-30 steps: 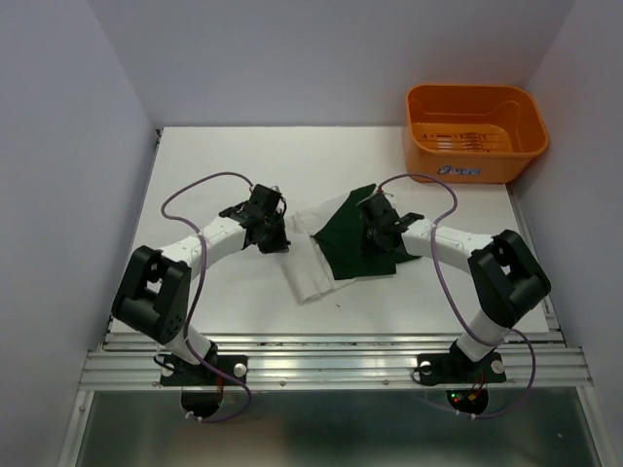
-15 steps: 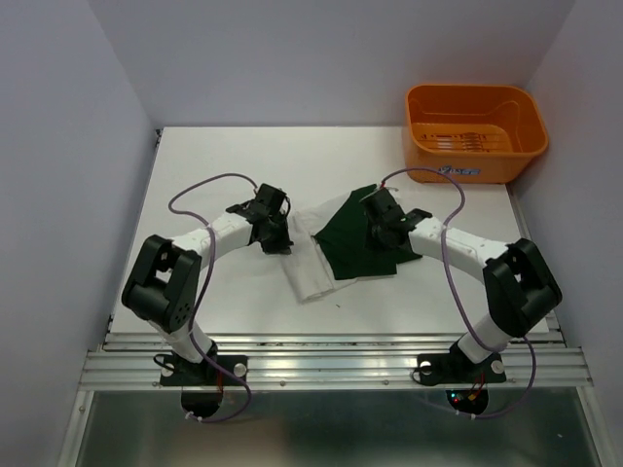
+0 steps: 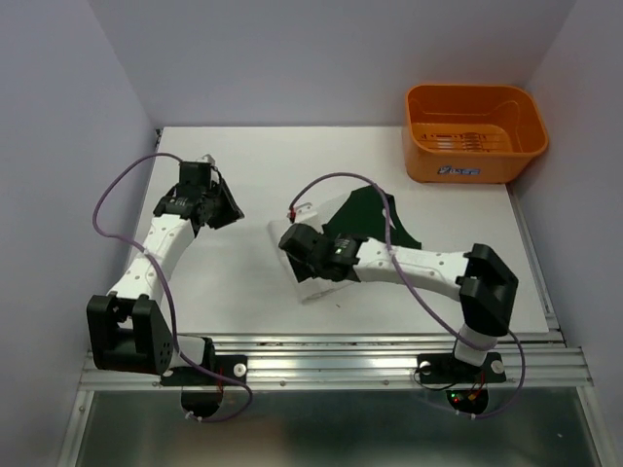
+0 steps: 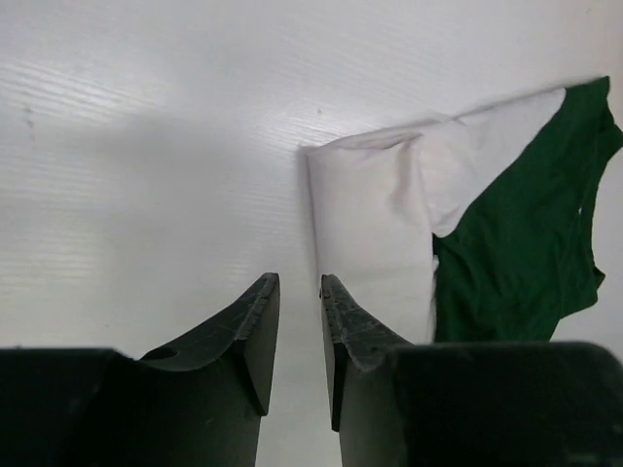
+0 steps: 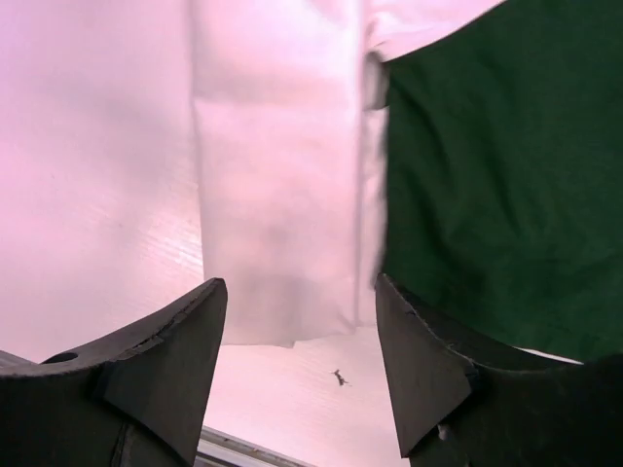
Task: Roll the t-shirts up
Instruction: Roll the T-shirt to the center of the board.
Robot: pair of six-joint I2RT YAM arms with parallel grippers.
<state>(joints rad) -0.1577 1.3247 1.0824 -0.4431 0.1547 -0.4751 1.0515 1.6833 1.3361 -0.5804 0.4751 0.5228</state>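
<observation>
I am hovering my right gripper (image 5: 300,292), spread wide and empty, over the white edge of the t-shirts (image 3: 357,218) lying flat on the worktop (image 3: 243,282), probably to begin rolling there, my left gripper (image 4: 299,280) waiting aside, barely parted.

A white matte table (image 3: 243,282) spreads beneath and all round the fingers (image 4: 248,331), closed in by plain pale grey-lilac walls (image 3: 321,58) beyond them and to either side, with a ribbed metal rail (image 3: 331,362) along its edge behind them, all under soft, even light.
</observation>
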